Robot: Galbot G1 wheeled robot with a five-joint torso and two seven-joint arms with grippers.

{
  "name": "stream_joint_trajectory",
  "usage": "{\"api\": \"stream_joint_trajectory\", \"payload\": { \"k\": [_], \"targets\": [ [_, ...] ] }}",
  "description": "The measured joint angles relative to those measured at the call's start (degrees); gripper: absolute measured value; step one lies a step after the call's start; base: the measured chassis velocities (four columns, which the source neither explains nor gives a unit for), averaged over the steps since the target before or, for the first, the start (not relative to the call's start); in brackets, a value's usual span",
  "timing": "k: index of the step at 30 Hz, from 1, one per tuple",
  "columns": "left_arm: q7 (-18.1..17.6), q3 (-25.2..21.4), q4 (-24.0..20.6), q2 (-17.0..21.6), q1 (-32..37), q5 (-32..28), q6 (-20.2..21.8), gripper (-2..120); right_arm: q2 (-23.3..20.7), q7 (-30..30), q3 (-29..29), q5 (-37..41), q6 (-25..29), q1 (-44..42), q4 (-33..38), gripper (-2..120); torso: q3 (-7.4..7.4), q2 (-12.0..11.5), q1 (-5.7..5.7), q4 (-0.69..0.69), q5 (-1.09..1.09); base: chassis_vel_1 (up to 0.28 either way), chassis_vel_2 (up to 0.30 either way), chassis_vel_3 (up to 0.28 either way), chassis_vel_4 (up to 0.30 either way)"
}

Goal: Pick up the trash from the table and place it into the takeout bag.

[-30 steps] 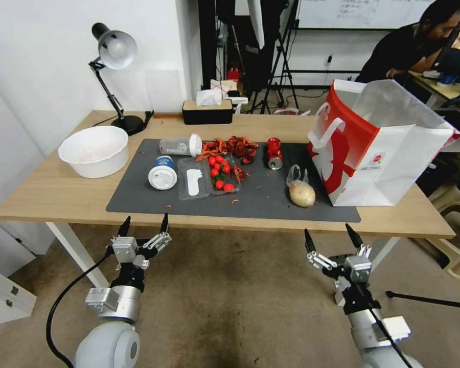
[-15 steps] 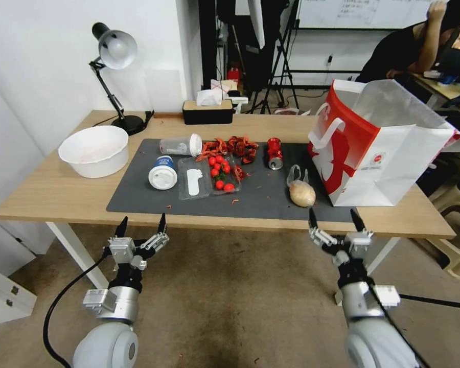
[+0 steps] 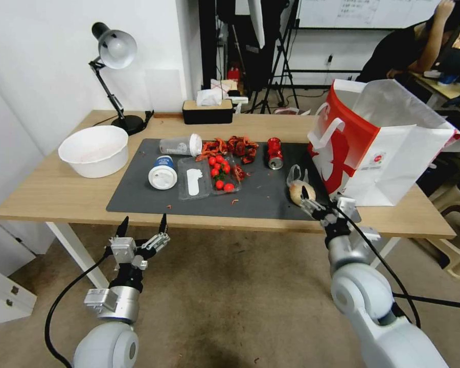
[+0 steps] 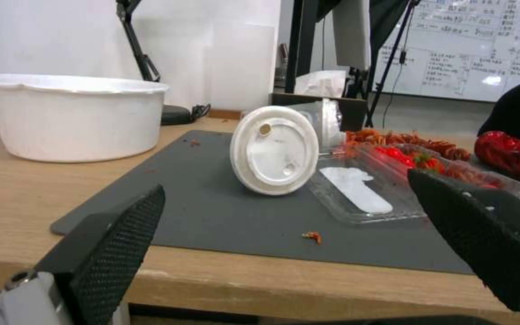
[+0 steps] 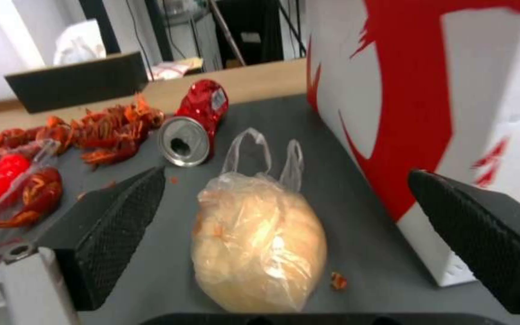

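On the table's dark grey mat lies the trash: a clear bag with a tan lump, a red can, two white-lidded cups, a clear tray and red shells. A white bowl stands at the left. The takeout bag stands open at the right. My right gripper is open at the table's front edge, fingers either side of the bagged lump, not touching it. My left gripper is held open just in front of the front edge, facing a lidded cup.
A desk lamp and a black tissue box stand along the back of the table. The takeout bag's wall rises close beside the right gripper. Tripods and a seated person are behind the table.
My right gripper has moved forward over its front edge to the bagged lump. The left gripper has barely moved.
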Motion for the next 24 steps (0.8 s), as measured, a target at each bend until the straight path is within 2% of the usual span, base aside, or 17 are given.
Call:
{"api": "stream_joint_trajectory", "payload": {
  "k": [5, 6, 9, 10, 12, 13, 16, 17, 20, 21, 24],
  "targets": [
    [0.00, -0.06, 0.17, -0.01, -0.10, 0.00, 0.00, 100, -0.56, 1.43, -1.34, 2.02, -3.07, 2.41, -1.26, 100, 0.00, 0.00, 0.00, 0.00, 0.00, 0.000, 0.000, 0.000, 0.000],
    [0.01, -0.07, 0.28, -0.06, -0.13, 0.00, 0.00, 100, -0.81, 2.29, -1.94, 3.66, -4.87, 3.67, -1.87, 93, 0.00, 0.00, 0.00, 0.00, -0.01, 0.000, 0.000, 0.000, 0.000],
    [0.01, -0.06, 0.35, -0.07, -0.18, 0.00, 0.00, 100, -0.94, 2.73, -2.38, 4.88, -6.05, 4.58, -2.38, 86, 0.00, 0.00, 0.00, 0.00, 0.00, 0.000, 0.000, 0.000, 0.000],
    [0.01, -0.06, 0.43, -0.09, -0.21, 0.00, 0.00, 100, -0.99, 3.01, -2.83, 5.47, -6.69, 5.38, -3.01, 80, 0.00, 0.00, 0.00, 0.00, 0.00, 0.000, 0.000, 0.000, 0.000],
    [0.01, -0.06, 0.48, -0.10, -0.22, 0.00, -0.01, 100, -0.94, 3.75, -3.40, 5.92, -8.05, 6.26, -3.68, 71, 0.00, 0.00, -0.01, 0.00, 0.00, 0.000, 0.000, 0.000, 0.000],
    [0.01, -0.06, 0.48, -0.10, -0.22, 0.00, -0.01, 100, -0.94, 3.75, -3.40, 5.92, -8.05, 6.26, -3.68, 71, 0.00, 0.00, -0.01, 0.00, 0.00, 0.000, 0.000, 0.000, 0.000],
    [0.01, -0.15, 0.56, -0.09, -0.22, 0.00, -0.12, 100, -0.69, 4.69, -3.68, 6.41, -10.15, 6.65, -4.01, 57, 0.00, 0.00, -0.01, 0.00, 0.00, 0.000, 0.000, 0.000, 0.000],
    [0.01, -0.15, 0.56, -0.09, -0.22, 0.00, -0.12, 100, -0.69, 4.69, -3.68, 6.41, -10.15, 6.65, -4.01, 57, 0.00, 0.00, -0.01, 0.00, 0.00, 0.000, 0.000, 0.000, 0.000],
    [0.01, -0.18, 0.65, -0.07, -0.18, 0.00, -0.23, 100, -0.51, 5.26, -3.73, 6.41, -11.58, 6.67, -4.39, 42, -0.01, 0.00, -0.02, 0.00, -0.01, 0.000, 0.000, 0.000, 0.000],
    [0.01, -0.18, 0.65, -0.07, -0.18, 0.00, -0.23, 100, -0.51, 5.26, -3.73, 6.41, -11.58, 6.67, -4.39, 42, -0.01, 0.00, -0.02, 0.00, -0.01, 0.000, 0.000, 0.000, 0.000],
    [0.02, -0.08, 0.71, -0.12, -0.17, 0.02, -0.32, 100, -0.44, 5.42, -3.71, 6.37, -12.00, 6.70, -4.69, 25, -0.01, 0.00, -0.02, 0.00, -0.01, 0.000, 0.000, 0.000, 0.000]
  ]
}}
